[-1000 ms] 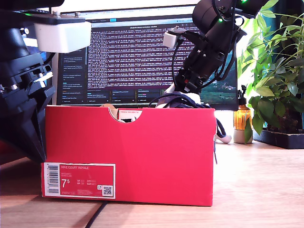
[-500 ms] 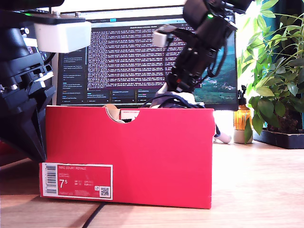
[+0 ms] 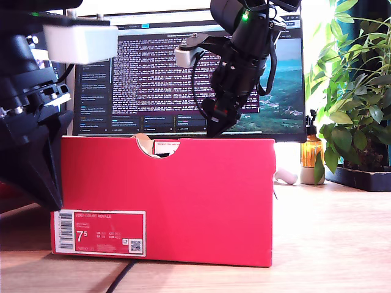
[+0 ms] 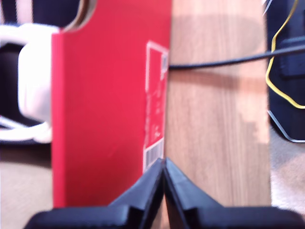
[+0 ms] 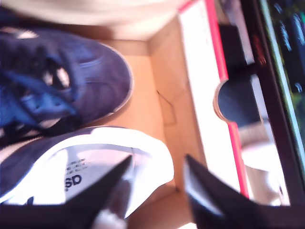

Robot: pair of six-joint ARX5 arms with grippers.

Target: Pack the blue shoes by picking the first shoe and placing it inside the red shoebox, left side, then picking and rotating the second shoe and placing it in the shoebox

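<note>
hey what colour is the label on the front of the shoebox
Red, with white print and a barcode, on the red shoebox; the label shows best in the exterior view.

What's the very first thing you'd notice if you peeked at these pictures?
The big red shoebox on the wooden table, filling the middle of the exterior view. Above its rim my second gripper hangs open, and its own camera looks down at the two blue shoes lying inside. My first gripper waits shut beside the box, near the red label.
</note>
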